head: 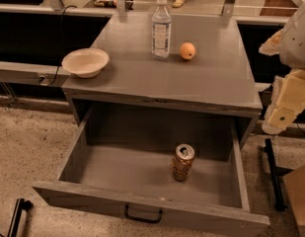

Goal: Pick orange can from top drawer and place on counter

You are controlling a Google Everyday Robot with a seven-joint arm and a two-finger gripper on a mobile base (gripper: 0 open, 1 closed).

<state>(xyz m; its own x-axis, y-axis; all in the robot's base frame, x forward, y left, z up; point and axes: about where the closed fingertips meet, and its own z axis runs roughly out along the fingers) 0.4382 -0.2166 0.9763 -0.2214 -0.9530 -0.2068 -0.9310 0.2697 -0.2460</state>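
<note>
One can (183, 162), one bottle (161, 31), one orange (187, 51), one bowl (85, 62), one drawer (93, 194), one counter (201, 85): all left of the jaws, one pair, far right.

The gripper (283, 110) (right of the counter (201, 83)) is cut off by the edge.

Only part of the robot shows, at the far right edge of the view. Its arm (297, 31) wears a rounded white shell, smooth and matte, with a ragged cream-yellow piece jutting from its left side. Below that is the claw (276, 122), a blocky cream-yellow body with flat faces and a stepped outline, narrowing to a blunt, paler tip at the lower left. The white shell joins directly onto the yellow block beneath it.
</note>
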